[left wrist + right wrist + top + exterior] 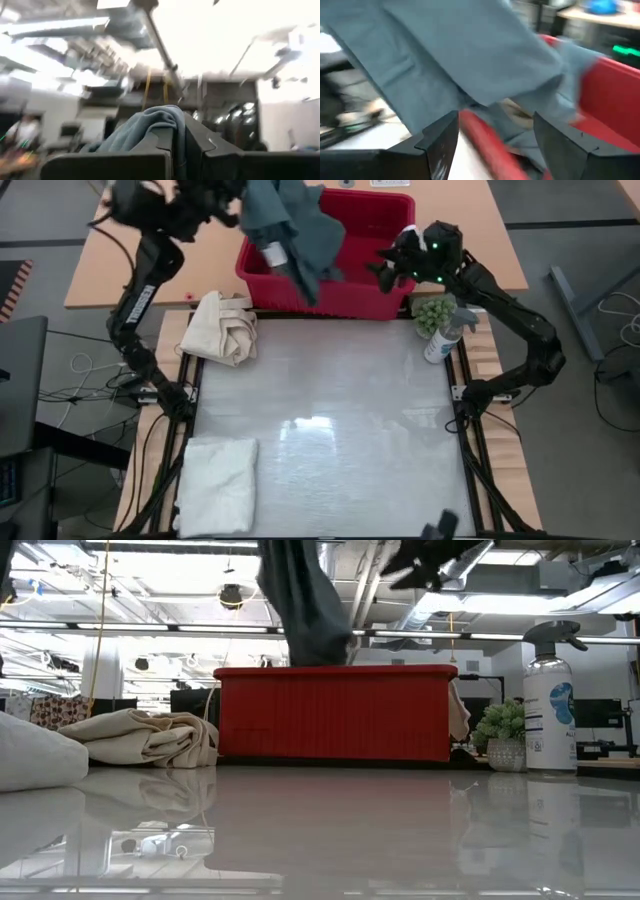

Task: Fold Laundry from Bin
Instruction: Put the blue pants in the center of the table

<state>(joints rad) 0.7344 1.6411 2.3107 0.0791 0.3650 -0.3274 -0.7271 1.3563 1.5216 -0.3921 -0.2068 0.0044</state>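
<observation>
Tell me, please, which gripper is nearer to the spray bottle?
Right. The right gripper hovers open at the red bin's end, just beyond the spray bottle; the left gripper holds the teal garment past the bin's opposite end.

Legible text on the left arm: "TROSSEN".

The garment hangs from the left pincer above the bin, trailing into it. The right pincer hovers over the bin's rim, beside the garment; a spray bottle stands on the surface just below it
</observation>
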